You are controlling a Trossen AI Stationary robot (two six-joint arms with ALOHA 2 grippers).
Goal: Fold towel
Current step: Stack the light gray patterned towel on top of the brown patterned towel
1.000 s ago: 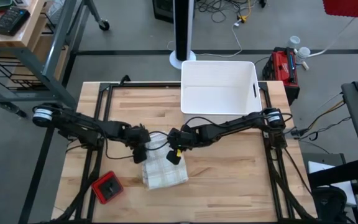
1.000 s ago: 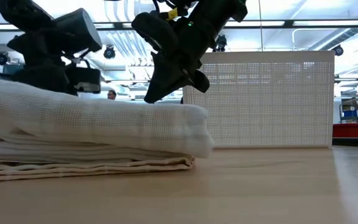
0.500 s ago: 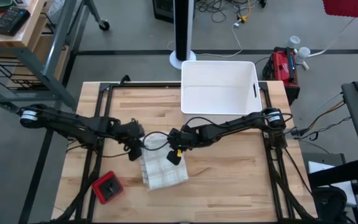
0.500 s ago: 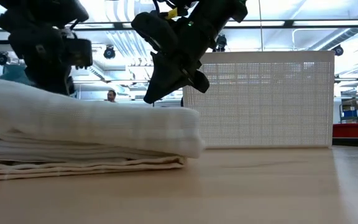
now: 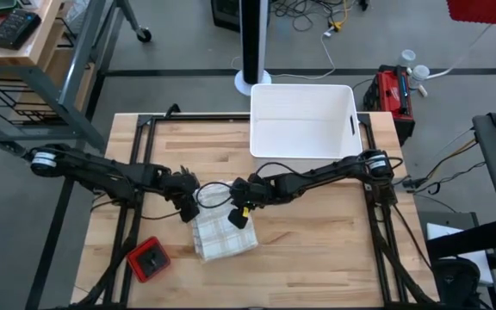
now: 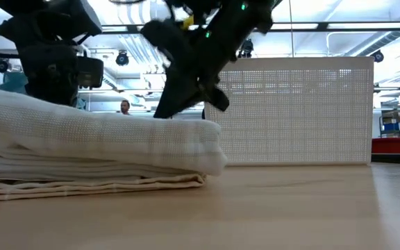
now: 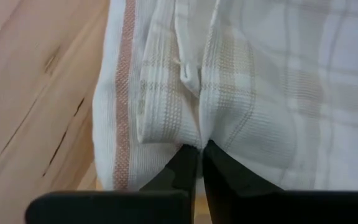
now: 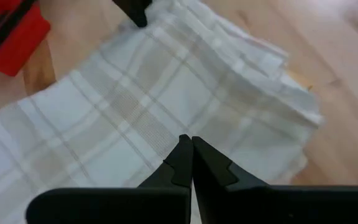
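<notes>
The towel (image 5: 223, 234) lies folded into a thick stack of layers on the bench (image 5: 317, 250), toward its front and left of center, with a pale plaid weave on top and an orange-striped hem along 1 edge. In the low view the towel (image 6: 96, 149) shows as several stacked folds, the top layer rounded over at its right end.

My left fingers (image 7: 199, 163) are pressed together, their tips touching the towel's (image 7: 260, 93) edge where the hems bunch up; I cannot tell whether any cloth is pinched between them. From above, my left gripper (image 5: 185, 191) sits at the towel's far left corner.

My right fingers (image 8: 188, 158) are clenched together with nothing between them, hanging just above the plaid surface (image 8: 123, 118). From above, my right gripper (image 5: 239, 215) is over the towel's far right corner.

A red block (image 5: 148, 259) lies near the towel's left side. A white bin (image 5: 303, 119) stands at the bench's far edge, well apart from the towel.
</notes>
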